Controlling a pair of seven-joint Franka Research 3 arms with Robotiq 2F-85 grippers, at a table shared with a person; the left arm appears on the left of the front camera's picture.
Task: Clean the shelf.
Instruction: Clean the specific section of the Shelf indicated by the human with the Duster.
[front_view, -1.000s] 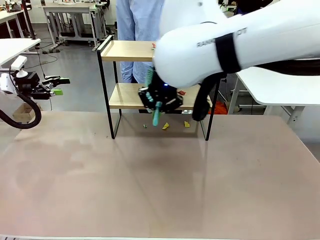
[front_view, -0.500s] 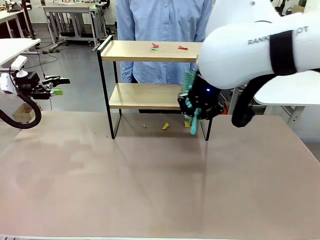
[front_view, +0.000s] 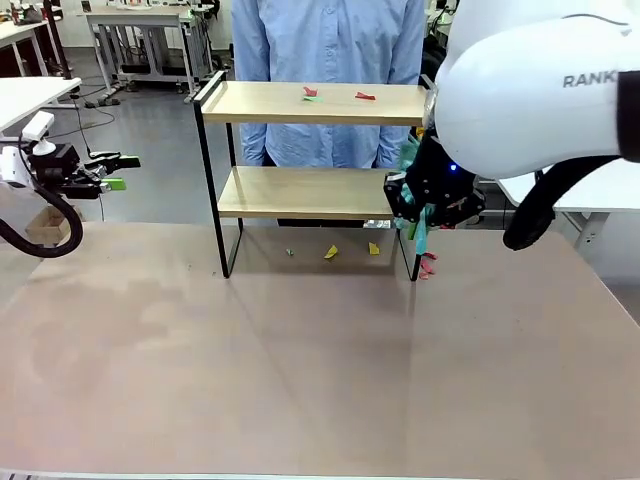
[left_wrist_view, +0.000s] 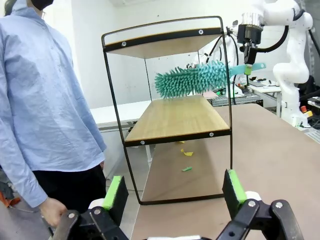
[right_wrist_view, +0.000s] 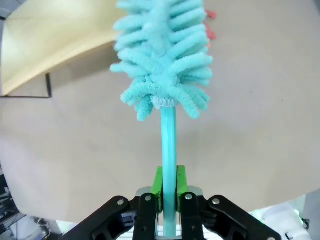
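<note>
Wooden boards of the shelf stand at the far side of the table, in front of the person. I judge the lower board swept and the top one not, since red and green scraps lie on it. My right gripper is clamped on the handle of the teal duster, off the shelf's right end. My left gripper gapes wide, holding nothing. Yellow scraps litter the table underneath.

Now off the shelf's right end: duster and pink scrap.
</note>
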